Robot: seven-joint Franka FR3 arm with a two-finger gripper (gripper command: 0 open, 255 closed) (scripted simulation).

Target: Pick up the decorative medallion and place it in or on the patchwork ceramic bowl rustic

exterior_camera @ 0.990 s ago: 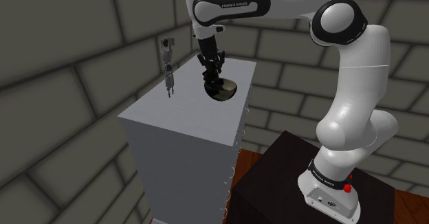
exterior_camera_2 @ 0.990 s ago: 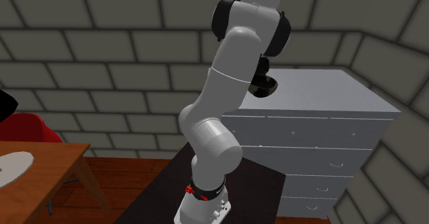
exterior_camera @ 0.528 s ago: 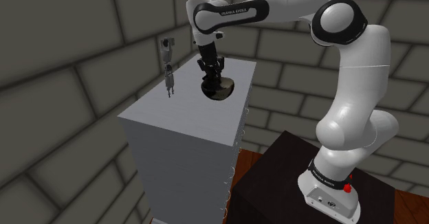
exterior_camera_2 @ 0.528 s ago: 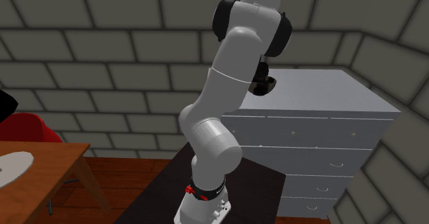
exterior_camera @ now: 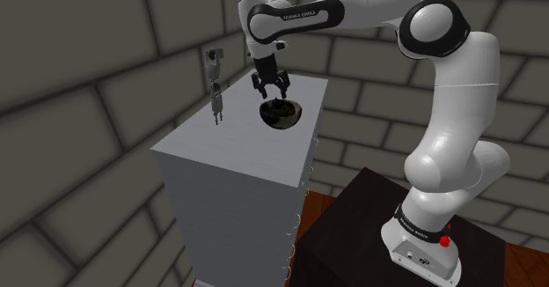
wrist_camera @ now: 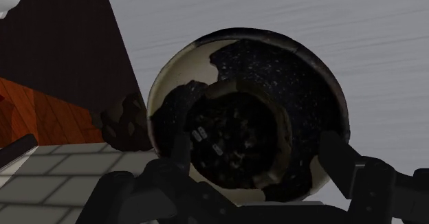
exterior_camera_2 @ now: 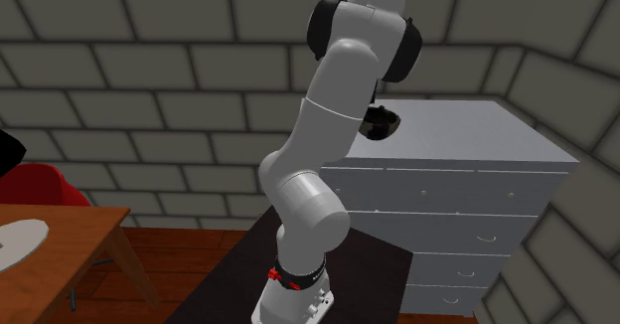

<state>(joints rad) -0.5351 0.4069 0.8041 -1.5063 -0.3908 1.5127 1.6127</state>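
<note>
While the black gripper (exterior_camera: 272, 90) hangs just above the dark-and-cream bowl (wrist_camera: 172, 78) with its fingers (wrist_camera: 344, 169) spread and holding nothing, the dark round medallion (wrist_camera: 237, 137) lies inside that bowl, toward the far end of the grey cabinet top (exterior_camera: 229, 144). The placing looks done; only lifting the arm (exterior_camera: 449, 136) clear seems left.

black and cream patchwork bowl (wrist_camera: 292, 61) (white-speckled), dark brown-edged medallion (wrist_camera: 237, 137), grey cabinet (exterior_camera: 207, 144)
</note>
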